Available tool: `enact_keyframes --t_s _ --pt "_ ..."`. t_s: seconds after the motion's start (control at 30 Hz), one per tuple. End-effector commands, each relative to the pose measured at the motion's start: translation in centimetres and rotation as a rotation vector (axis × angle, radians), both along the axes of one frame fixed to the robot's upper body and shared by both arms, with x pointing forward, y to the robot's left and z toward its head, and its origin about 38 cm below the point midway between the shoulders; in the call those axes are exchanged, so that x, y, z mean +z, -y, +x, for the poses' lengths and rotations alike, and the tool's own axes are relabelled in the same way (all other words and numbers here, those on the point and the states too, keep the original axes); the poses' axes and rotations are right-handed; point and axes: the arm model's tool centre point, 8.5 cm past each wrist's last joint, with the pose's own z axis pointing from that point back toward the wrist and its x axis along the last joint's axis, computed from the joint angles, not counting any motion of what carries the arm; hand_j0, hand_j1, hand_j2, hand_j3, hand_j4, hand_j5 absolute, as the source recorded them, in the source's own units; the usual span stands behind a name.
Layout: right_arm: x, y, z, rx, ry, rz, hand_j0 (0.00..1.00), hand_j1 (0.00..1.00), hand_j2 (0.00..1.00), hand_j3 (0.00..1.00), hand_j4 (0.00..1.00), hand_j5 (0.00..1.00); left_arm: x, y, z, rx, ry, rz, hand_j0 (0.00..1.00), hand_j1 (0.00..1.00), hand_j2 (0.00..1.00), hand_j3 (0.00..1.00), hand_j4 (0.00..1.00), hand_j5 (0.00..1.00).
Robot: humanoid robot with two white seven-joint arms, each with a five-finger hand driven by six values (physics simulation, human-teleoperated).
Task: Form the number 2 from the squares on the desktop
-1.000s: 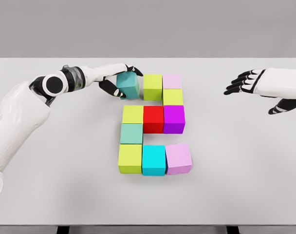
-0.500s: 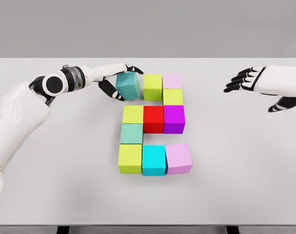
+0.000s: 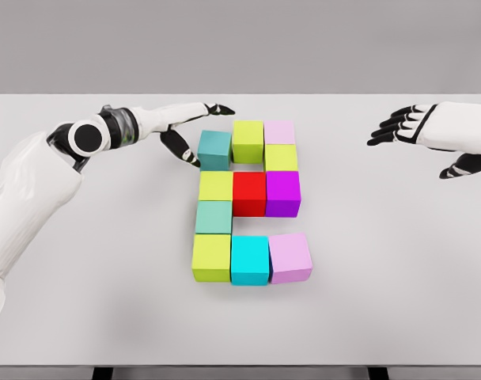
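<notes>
- Blocks lie together near the middle of the white table (image 3: 399, 301), forming a figure 2.
- Top row, left to right: teal block (image 3: 215, 149), lime block (image 3: 248, 140), pale pink block (image 3: 279, 132).
- Below the pale pink one sits a yellow-green block (image 3: 281, 157).
- Middle row: yellow block (image 3: 216, 186), red block (image 3: 249, 193), purple block (image 3: 282, 193).
- Under the yellow one rests a mint block (image 3: 213, 217).
- Bottom row: lime-yellow block (image 3: 211, 257), cyan block (image 3: 250, 260), lilac block (image 3: 290, 257).
- Left hand (image 3: 191, 127) is just beside the teal block's left side, fingers spread wide and holding nothing; whether the thumb touches the block, I cannot tell.
- Right hand (image 3: 430, 134) hovers well apart at the far right, fingers loosely spread, empty.
</notes>
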Motion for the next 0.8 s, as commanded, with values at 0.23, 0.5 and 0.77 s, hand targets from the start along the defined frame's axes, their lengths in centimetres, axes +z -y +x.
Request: enact_keyframes --t_s 0.23,0.5,0.77 --pt "1.1 -0.2 -0.2 0.008 0.027 0.009 1.00 1.00 1.00 1.00 1.00 1.00 0.4 0.6 -0.3 -0.040 0.008 -0.047 1.00 1.00 1.00 1.00 1.00 1.00" --pt "1.7 -0.3 -0.3 0.012 0.044 0.014 1.00 1.00 1.00 1.00 1.00 1.00 -0.7 1.4 0.0 -0.027 -0.026 -0.050 1.00 1.00 1.00 1.00 1.00 1.00" --pt "1.8 -0.2 -0.4 0.010 0.047 0.007 1.00 1.00 1.00 1.00 1.00 1.00 -0.7 1.5 0.5 -0.013 -0.032 -0.054 1.00 1.00 1.00 1.00 1.00 1.00"
